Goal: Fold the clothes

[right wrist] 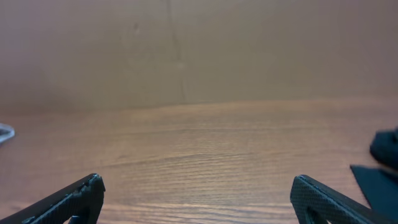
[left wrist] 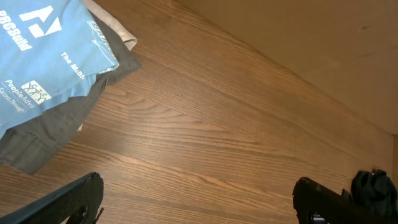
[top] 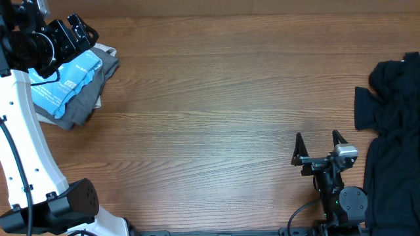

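The clothes, a light blue T-shirt (top: pixel 65 82) with small white text facing up, lie folded on top of a stack at the table's far left. In the left wrist view the T-shirt (left wrist: pixel 43 56) fills the upper left corner. My left gripper (top: pixel 77 34) hovers just beyond the stack, open, and nothing lies between its fingers (left wrist: pixel 198 182). My right gripper (top: pixel 319 145) stands open near the front right of the table, above bare wood (right wrist: pixel 196 180), far from the T-shirt.
Under the T-shirt lie a folded grey garment (top: pixel 85 108) (left wrist: pixel 56 130) and a pale one (left wrist: pixel 118 34). A pile of black clothes (top: pixel 394 124) covers the table's right edge and shows at the right of the right wrist view (right wrist: pixel 382 162). A brown wall stands behind the table.
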Available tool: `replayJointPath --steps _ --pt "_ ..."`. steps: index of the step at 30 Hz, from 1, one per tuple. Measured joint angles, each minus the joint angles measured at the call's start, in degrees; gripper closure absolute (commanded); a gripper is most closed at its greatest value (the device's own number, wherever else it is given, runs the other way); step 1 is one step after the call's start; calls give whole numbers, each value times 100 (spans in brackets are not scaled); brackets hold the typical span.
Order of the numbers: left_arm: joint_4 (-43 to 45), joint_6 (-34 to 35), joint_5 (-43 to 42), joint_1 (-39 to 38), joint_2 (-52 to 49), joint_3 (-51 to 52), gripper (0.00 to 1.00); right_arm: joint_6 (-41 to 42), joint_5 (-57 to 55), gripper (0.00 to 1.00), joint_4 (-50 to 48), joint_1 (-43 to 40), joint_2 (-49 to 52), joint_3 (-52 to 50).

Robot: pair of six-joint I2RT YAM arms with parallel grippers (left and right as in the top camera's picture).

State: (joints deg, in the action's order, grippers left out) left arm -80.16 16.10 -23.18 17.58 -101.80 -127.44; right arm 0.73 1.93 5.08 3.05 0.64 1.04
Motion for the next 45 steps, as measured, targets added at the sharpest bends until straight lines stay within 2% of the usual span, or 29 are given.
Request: replayJointPath --steps 4,10,41,45 --pt "0 0 0 0 0 0 0 -654 267 0 -35 0 0 0" --pt "0 0 0 0 0 0 0 -1027 369 0 -35 0 0 0" --pt "2 0 4 0 -15 0 0 -1150 382 0 -37 -114 0 0" --pt "2 0 227 0 -72 7 0 -1154 382 0 -39 -114 0 0"
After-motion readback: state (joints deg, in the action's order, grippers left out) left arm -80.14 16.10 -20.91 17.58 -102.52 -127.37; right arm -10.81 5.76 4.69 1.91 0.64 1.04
